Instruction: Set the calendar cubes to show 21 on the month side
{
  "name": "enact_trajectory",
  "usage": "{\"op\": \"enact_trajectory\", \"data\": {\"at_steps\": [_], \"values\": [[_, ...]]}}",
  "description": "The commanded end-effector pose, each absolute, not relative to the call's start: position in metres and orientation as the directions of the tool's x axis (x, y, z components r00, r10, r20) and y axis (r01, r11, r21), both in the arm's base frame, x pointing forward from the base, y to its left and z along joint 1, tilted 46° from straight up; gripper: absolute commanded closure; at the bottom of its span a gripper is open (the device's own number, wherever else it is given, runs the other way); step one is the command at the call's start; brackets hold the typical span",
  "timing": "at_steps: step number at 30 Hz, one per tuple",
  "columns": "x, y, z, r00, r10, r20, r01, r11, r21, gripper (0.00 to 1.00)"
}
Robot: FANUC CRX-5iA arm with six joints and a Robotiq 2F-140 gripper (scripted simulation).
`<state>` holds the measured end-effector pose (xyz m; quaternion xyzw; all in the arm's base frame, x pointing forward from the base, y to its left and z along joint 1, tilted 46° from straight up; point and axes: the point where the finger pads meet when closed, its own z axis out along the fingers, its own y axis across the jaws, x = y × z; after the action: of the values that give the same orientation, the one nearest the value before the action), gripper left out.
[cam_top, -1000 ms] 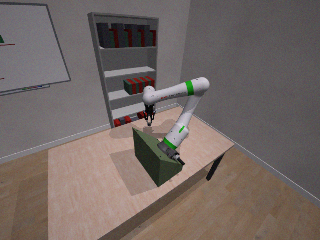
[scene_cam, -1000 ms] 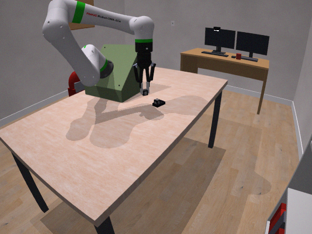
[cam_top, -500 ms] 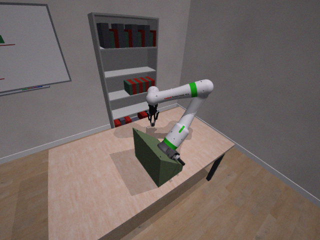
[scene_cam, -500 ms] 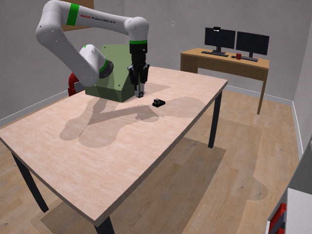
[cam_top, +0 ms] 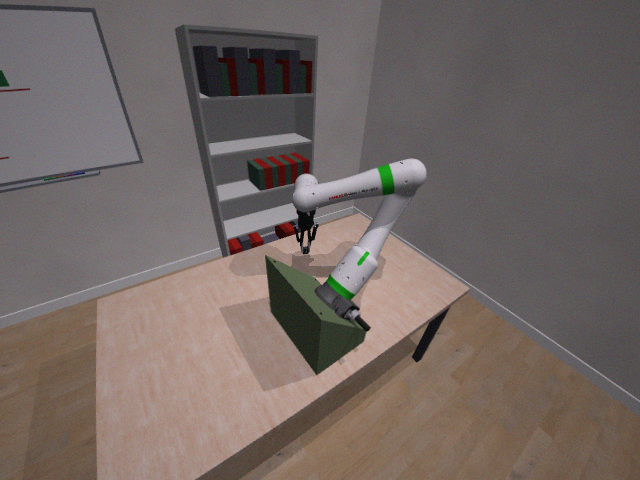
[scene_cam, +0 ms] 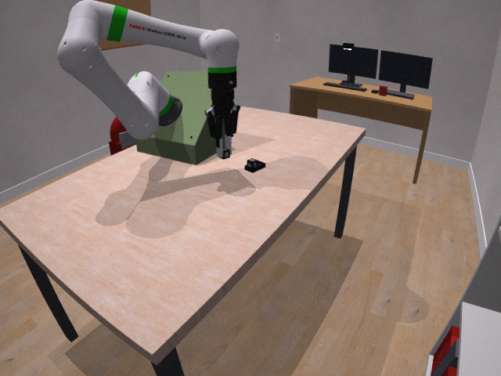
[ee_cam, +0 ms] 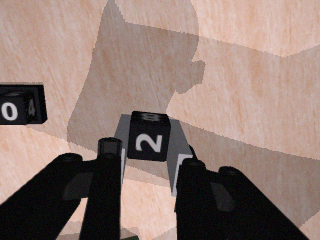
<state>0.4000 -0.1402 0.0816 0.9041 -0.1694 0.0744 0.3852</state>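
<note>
fingers: pads [ee_cam: 179,167] are clamped on the black cube [ee_cam: 148,136] from both sides, with the white 2 facing the wrist camera turned on its side, so we've definitely got it

gripper: the gripper [scene_cam: 223,150] hangs straight down off the wrist, a bit above the bench [scene_cam: 170,258], right by the green wedge-shaped robot base [scene_cam: 184,121]

cube in hand: off the bench, carried in the air, nothing under it but wood

tray: the little black tray [scene_cam: 254,164] with the other cube [ee_cam: 12,111] in it sits just beside the gripper, toward the bench's right edge in the exterior view. We can read a 0 and what looks like a 4 on that cube

step: we reckon we're mid-carry, bringing the 2 over to the tray

next: shift sideways until we're over the free slot, come down slowly with the cube level, seat it flat, then open. We can't tell from here which side the month name is on, so check the 2 ends up as the left digit. The other cube still needs a 1 showing
</note>
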Motion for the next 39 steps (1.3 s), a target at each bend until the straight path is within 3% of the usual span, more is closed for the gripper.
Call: {"op": "enact_trajectory", "data": {"at_steps": [1,15,39], "values": [[0.400,-0.143,0.079,0.931,-0.249,0.265,-0.364,-0.646,0.671,0.84],[0.401,-0.188,0.036,0.931,-0.249,0.265,-0.364,-0.646,0.671,0.84],[0.401,-0.204,0.021,0.931,-0.249,0.265,-0.364,-0.646,0.671,0.84]]}}
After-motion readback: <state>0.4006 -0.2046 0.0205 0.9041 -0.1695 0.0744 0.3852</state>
